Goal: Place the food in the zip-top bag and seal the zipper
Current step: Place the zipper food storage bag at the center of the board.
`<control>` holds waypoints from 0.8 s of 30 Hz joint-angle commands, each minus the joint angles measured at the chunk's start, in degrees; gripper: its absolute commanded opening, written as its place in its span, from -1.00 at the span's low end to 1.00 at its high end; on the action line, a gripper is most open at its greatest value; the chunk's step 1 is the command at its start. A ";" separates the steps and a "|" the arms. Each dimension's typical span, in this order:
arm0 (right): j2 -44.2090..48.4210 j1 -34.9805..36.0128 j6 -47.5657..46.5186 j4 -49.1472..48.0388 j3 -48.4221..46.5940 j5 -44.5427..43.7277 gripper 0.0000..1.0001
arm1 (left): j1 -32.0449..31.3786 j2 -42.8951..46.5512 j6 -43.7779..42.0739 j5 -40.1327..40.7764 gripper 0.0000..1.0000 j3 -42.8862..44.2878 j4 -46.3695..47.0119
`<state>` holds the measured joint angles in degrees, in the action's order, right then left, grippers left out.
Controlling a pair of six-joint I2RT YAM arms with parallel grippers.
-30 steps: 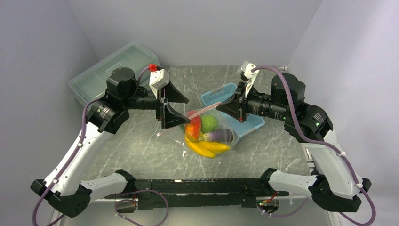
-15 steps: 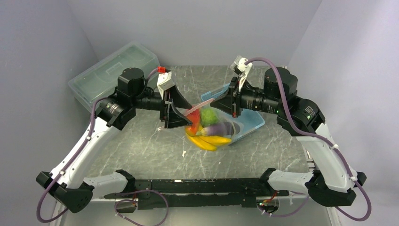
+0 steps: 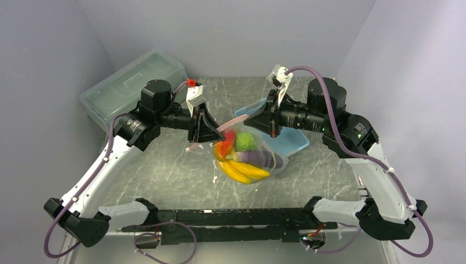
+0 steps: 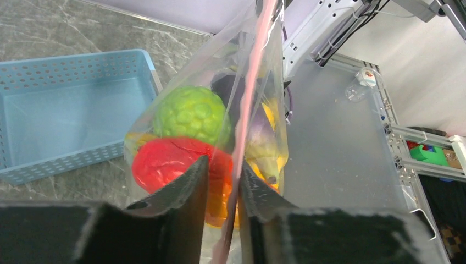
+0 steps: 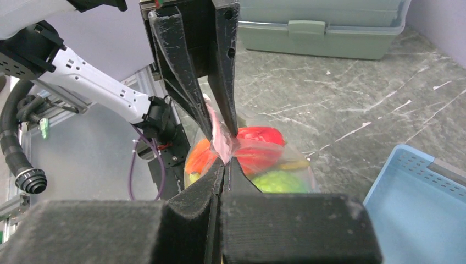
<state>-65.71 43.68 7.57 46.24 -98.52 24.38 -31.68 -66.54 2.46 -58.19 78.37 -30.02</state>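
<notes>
Starting at the right gripper (image 5: 224, 164), its two fingers are seen pressed together, with the pink zipper (image 4: 254, 77) pinched between their tips. The left gripper (image 4: 224, 164) is set on the same strip from the opposite side: its fingers are held slightly apart, and the zipper is passed through the narrow gap left between them. The strip is stretched between the two grippers, which are brought close together, tip facing tip, above the middle of the table (image 3: 165, 170). The zip-top bag (image 3: 276, 158) is hung below the strip, and the food (image 3: 242, 157) is contained inside it: a green lump (image 4: 191, 114) and a red piece (image 4: 165, 162) are packed near the top, with yellow bananas (image 3: 245, 171) lower down. Whether the bag's bottom is rested on the table cannot be told. A light-blue basket (image 4: 55, 165) is placed just behind the bag, and a lidded box (image 5: 321, 27) is kept at the table's far left corner.
</notes>
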 commanded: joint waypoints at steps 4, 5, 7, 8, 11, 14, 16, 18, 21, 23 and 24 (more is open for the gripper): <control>0.85 0.00 0.96 -6.69 -1.61 -0.30 -1.00 | 0.06 0.22 -1.76 2.08 -1.00 1.84 -1.80; 1.05 0.00 0.95 -6.62 -1.53 -0.60 -1.00 | 0.04 0.33 -1.77 2.54 -1.00 1.79 -1.77; 1.17 -0.07 0.78 -6.26 -1.37 -1.58 -1.00 | 0.06 0.64 -1.76 3.17 -1.00 1.71 -1.62; 1.20 -0.01 0.69 -5.94 -1.29 -2.53 -1.00 | 0.04 0.75 -1.76 3.37 -1.00 1.70 -1.55; 0.95 0.00 0.58 -4.91 -1.07 -5.05 -1.00 | 0.04 1.12 -1.77 3.89 -1.00 1.66 -1.51; 0.62 0.00 0.77 -3.73 -0.90 -7.85 -0.98 | 0.11 1.40 -3.30 5.83 -1.00 1.83 -2.51; 0.50 0.00 0.58 -2.81 -0.89 -9.66 -0.85 | 0.13 1.69 -4.13 8.32 -1.00 2.25 -3.43; 0.53 -0.04 0.31 -1.95 -0.75 -11.31 -0.76 | 0.10 2.36 -4.29 11.52 -1.00 2.31 -3.44; 0.89 -0.09 0.12 -1.42 0.07 -13.68 -0.44 | 0.04 3.39 -4.51 16.39 -1.00 2.49 -3.36; 1.15 -0.10 0.00 -1.05 0.50 -15.11 -0.32 | 0.05 4.07 -4.96 19.38 -1.00 2.60 -3.33; 1.18 -0.09 -0.03 -0.80 0.69 -15.67 -0.27 | 0.05 4.43 -5.11 21.00 -1.00 2.65 -3.23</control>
<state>-65.87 43.68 7.81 47.05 -98.17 13.34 -31.68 -65.43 -0.36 -44.27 78.65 -35.44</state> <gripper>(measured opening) 0.324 0.018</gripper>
